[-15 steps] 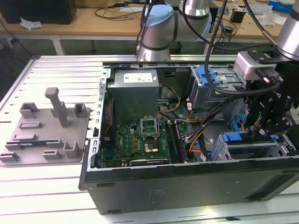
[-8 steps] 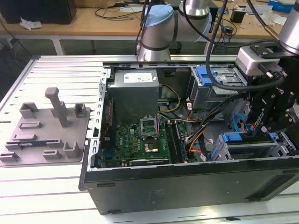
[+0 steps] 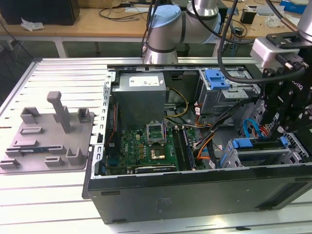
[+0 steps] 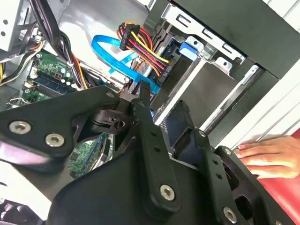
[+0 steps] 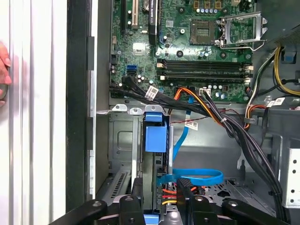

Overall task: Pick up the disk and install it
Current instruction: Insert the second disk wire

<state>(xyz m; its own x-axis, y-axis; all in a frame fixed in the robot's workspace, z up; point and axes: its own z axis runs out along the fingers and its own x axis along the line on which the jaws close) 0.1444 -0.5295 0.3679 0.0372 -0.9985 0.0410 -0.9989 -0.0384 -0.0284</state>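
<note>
Straddling the disk (image 3: 261, 145), gripper (image 5: 159, 185), black, two-fingered. Fingers (image 5: 137, 187) are parted, with a slim gap showing on each side of the disk's edge in the first wrist view.

- Disk: stands on edge in the grey drive cage (image 5: 119, 140), blue frame at both ends. In the exterior view it sits at about 3 o'clock from the motherboard, inside the open computer case (image 3: 195, 195).
- Blue flat cable (image 5: 192, 177): looped just beside the gripper, with a red-and-yellow wire bundle (image 4: 140, 42) next to it.
- Motherboard (image 3: 146, 148): green, at the case floor's centre.
- Power supply (image 3: 139, 95): grey box at 12 o'clock from the motherboard.
- Blue latch (image 3: 217, 78): on a second metal cage, at 1 o'clock.
- Person's hand (image 4: 265, 157): flat on the table beside the case wall.
- Grey fixture tray (image 3: 48, 136): close by, at 9 o'clock from the case.
</note>
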